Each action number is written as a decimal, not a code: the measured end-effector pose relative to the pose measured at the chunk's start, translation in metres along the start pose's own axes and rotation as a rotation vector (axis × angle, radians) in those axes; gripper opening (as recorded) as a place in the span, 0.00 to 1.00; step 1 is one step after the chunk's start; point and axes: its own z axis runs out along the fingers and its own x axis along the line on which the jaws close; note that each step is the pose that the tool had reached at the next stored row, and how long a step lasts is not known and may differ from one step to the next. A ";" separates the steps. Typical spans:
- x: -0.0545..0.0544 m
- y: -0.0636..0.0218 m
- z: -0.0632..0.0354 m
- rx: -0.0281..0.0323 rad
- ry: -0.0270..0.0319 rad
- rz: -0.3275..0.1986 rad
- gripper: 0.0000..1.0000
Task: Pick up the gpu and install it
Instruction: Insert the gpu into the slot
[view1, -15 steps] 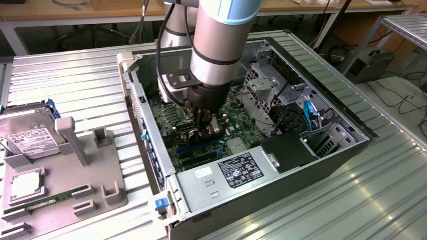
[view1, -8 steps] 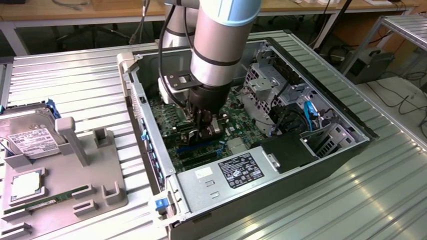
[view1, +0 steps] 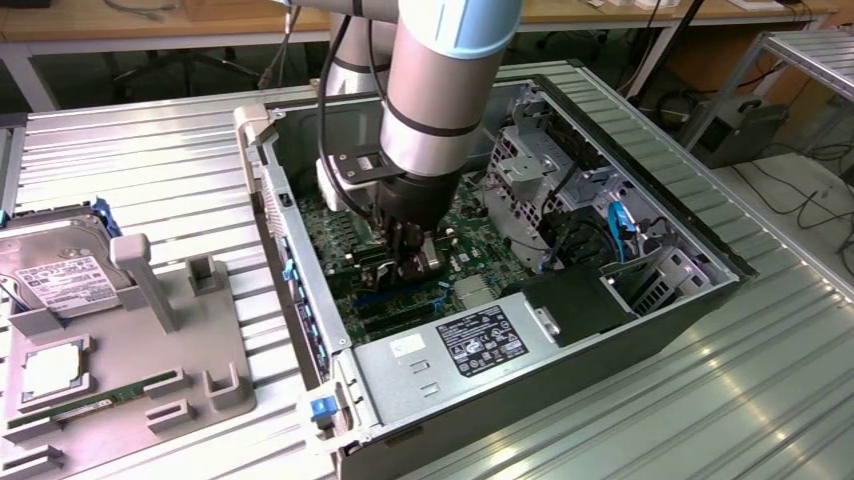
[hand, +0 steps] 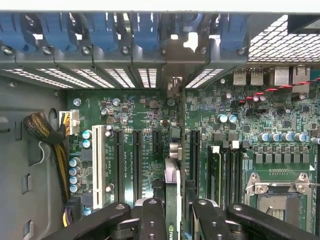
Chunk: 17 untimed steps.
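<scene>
The arm reaches down into the open computer case, which lies on its side on the ribbed metal counter. The end effector sits low over the green motherboard, beyond the silver power supply at the case's near side.

In the wrist view, the end effector has its black fingers closed narrowly on the gpu, which is seen edge-on as a thin upright card between them. The card stands over the motherboard, in line with the long black expansion slots, and its silver bracket end reaches up to the row of blue slot retainers on the case's rear wall. Whether the card is fully seated in its slot cannot be told.

Beside the slots lie a white slot, a bundle of yellow and black cables and the empty processor socket.

Outside the case, at the exterior view's left, a grey parts holder carries a hard drive, a processor and a green memory stick.
</scene>
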 end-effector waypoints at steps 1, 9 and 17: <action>0.000 -0.0001 0.0002 0.0002 -0.0003 0.000 0.26; -0.001 0.0003 -0.0071 -0.0012 -0.0003 0.000 0.40; -0.001 0.0011 -0.0311 -0.0013 -0.0004 0.000 0.38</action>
